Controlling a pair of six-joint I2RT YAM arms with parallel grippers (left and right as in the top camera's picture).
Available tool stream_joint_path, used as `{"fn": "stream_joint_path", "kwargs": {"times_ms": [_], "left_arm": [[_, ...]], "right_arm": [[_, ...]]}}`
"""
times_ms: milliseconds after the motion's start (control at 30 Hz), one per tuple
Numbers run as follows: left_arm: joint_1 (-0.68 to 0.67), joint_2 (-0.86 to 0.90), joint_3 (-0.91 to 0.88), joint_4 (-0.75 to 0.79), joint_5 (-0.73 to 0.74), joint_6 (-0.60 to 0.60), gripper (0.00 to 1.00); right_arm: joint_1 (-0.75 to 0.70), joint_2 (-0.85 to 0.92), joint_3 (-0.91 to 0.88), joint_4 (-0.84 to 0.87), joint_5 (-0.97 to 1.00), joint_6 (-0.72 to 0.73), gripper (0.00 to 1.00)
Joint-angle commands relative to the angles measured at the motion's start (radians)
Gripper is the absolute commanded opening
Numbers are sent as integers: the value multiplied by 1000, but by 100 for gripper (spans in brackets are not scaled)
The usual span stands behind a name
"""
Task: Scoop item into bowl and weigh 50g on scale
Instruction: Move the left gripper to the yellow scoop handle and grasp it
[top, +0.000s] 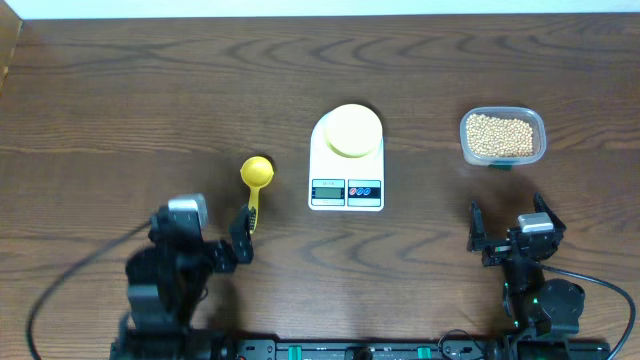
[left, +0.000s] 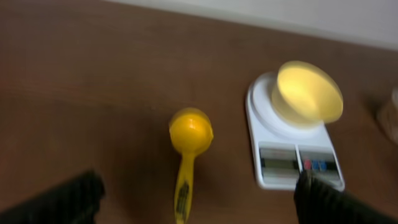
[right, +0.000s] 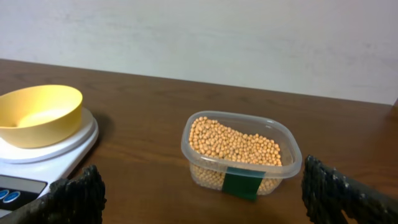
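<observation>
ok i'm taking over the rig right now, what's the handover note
Left gripper: open, empty, at the handle end of the yellow scoop, not closed on it.
Right gripper: open, empty, short of the clear tub.
Beans are in the tub. The bowl sits empty on the scale.
Done: nothing scooped yet.
Left: grasp the scoop, move beans into the bowl until it reads 50g.

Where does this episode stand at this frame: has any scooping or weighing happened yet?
Done: the bowl sits on the scale and looks empty. In hand: the left gripper, open, is near the handle of the yellow scoop, which lies ungrasped on the table. The right gripper is open and empty. Left: the beans are in the clear tub, so scooping and weighing to 50g remain.
</observation>
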Motion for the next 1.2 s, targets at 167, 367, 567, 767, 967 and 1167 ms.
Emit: {"fn": "stream_joint_path", "kwargs": {"times_ms": [167,367,567,767,967,1167], "left_arm": [[4,504,269,-83,239,-63,100],[4,725,269,-124,278,-60,100],[4,922,269,-110,191,-59,100],[4,1073,269,-23,80,-57,100],[4,1152,269,39,116,14,90],[4,1190,269,75,147,56,78]], "right_arm": [[9,0,-3,-3,5,-14,99],[9,0,-3,-3,5,-14,99],[9,0,-3,-3,5,-14,99],[9,0,-3,-3,5,-14,99],[9,0,-3,-3,5,-14,99],[9,0,-3,-3,5,-14,99]]}}
